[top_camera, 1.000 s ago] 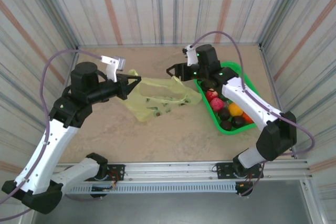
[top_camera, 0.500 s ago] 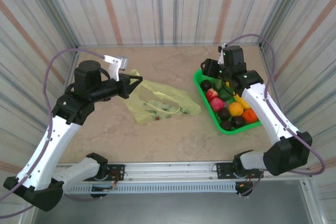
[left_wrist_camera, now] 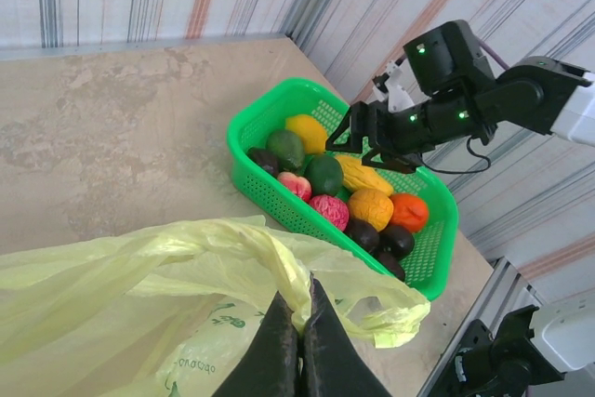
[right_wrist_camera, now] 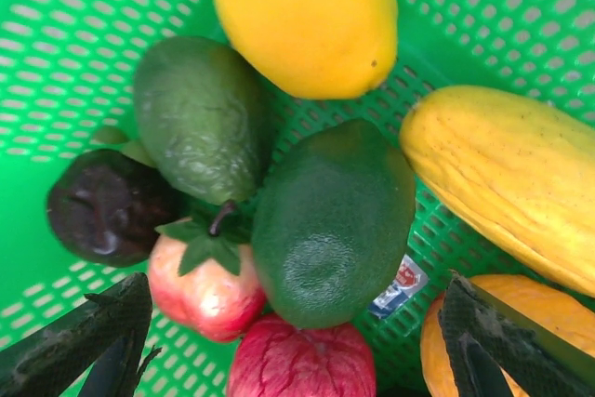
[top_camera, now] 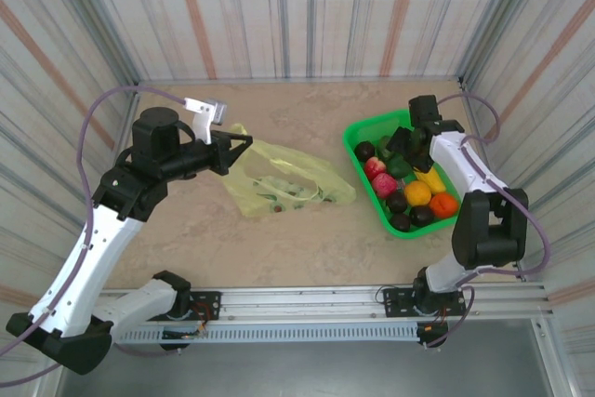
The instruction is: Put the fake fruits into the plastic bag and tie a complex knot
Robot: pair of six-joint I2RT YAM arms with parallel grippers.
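Left wrist — left tool pinches plastic bag; right tool spread over fake fruits.

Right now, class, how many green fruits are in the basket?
2, both in the green basket: the bumpy green fruit beside the round yellow fruit, the smooth green fruit next to it. Others may hide underneath.

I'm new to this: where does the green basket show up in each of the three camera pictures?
Top external: the green basket sits right of centre, on the table.
Left wrist: green basket in the middle, beyond the plastic bag.
Right wrist: green basket mesh seen close up, under the fruits.
Shared landmark: the smooth dark green fruit inside it.
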